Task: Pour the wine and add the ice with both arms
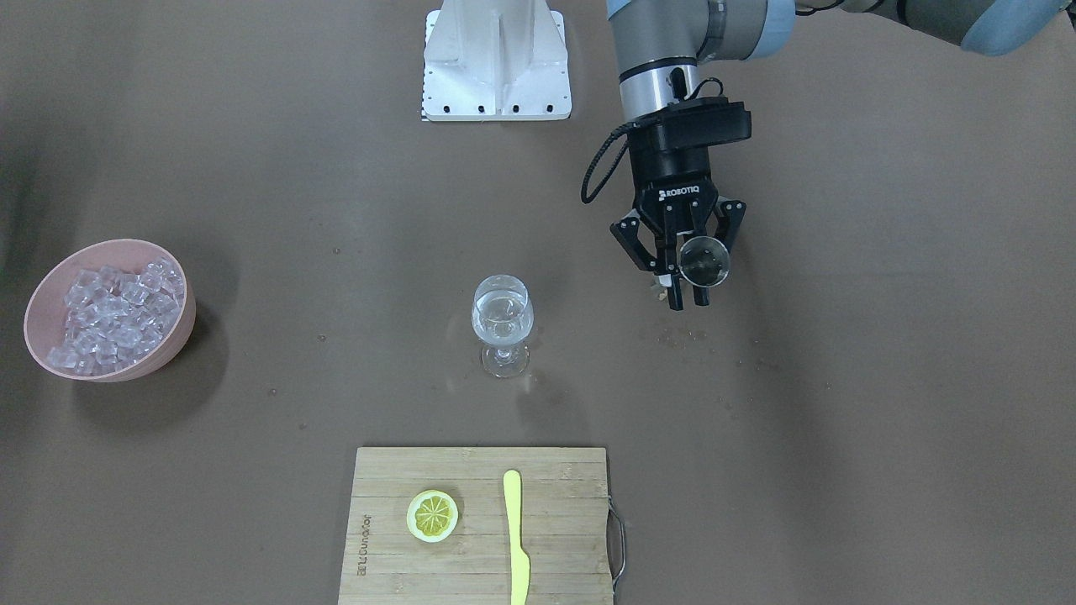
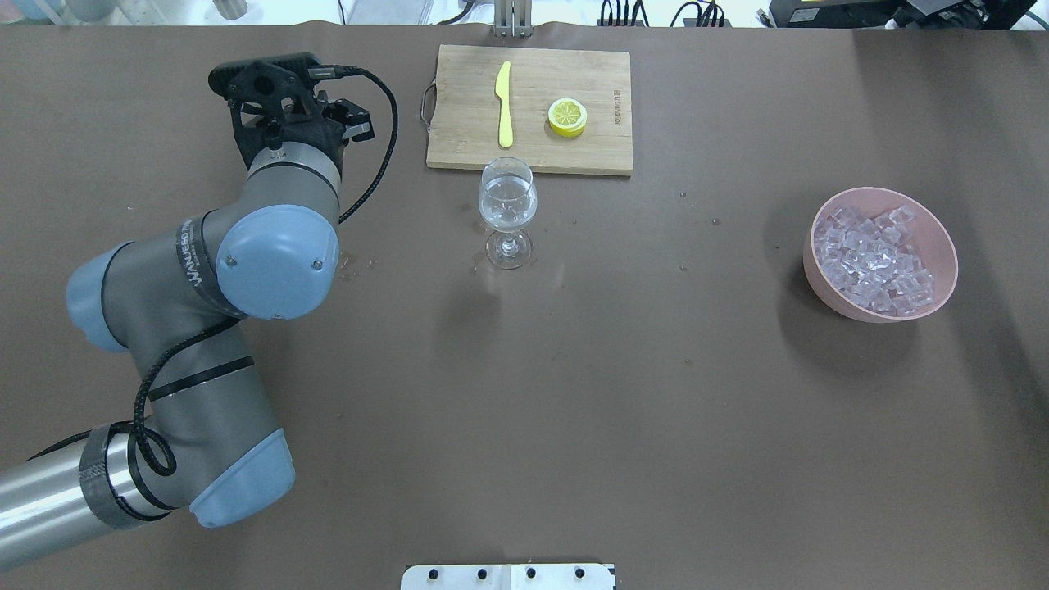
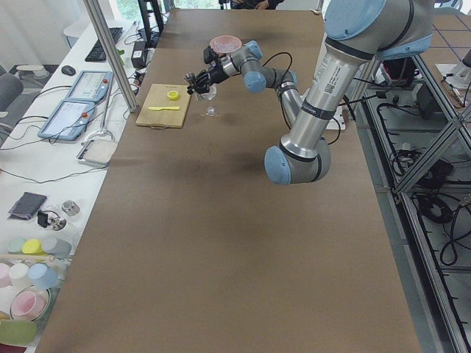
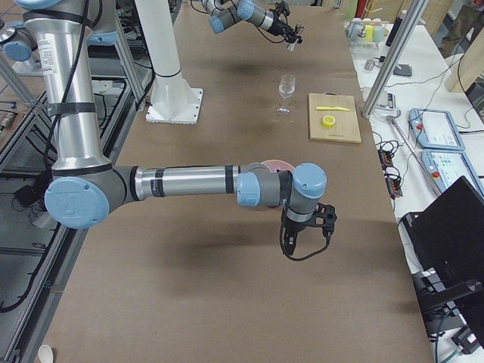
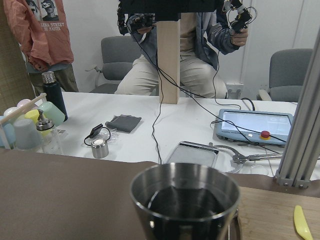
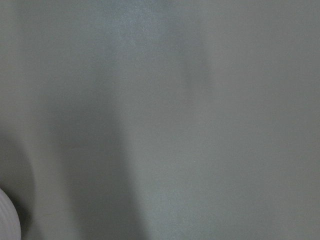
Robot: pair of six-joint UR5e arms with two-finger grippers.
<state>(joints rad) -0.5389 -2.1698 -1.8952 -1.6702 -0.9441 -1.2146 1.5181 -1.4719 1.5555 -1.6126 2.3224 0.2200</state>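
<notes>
A stemmed wine glass (image 1: 502,323) stands mid-table with a little clear wine (image 1: 502,318) in its bowl. To its side, on the robot's left, my left gripper (image 1: 688,299) is shut on a small steel cup (image 1: 704,260), held upright above the table. The left wrist view looks into that cup (image 5: 185,200), whose inside is dark. Ice cubes (image 1: 113,315) fill a pink bowl (image 1: 172,336) on the robot's right. My right gripper (image 4: 306,224) hangs over the table just on the near side of that bowl (image 4: 266,162); whether it is open or shut I cannot tell.
A wooden cutting board (image 1: 471,571) with a lemon half (image 1: 433,514) and a yellow knife (image 1: 515,538) lies at the table's far edge beyond the glass. The white mounting post (image 1: 496,59) stands at the robot's side. People sit beyond the far edge (image 5: 180,55).
</notes>
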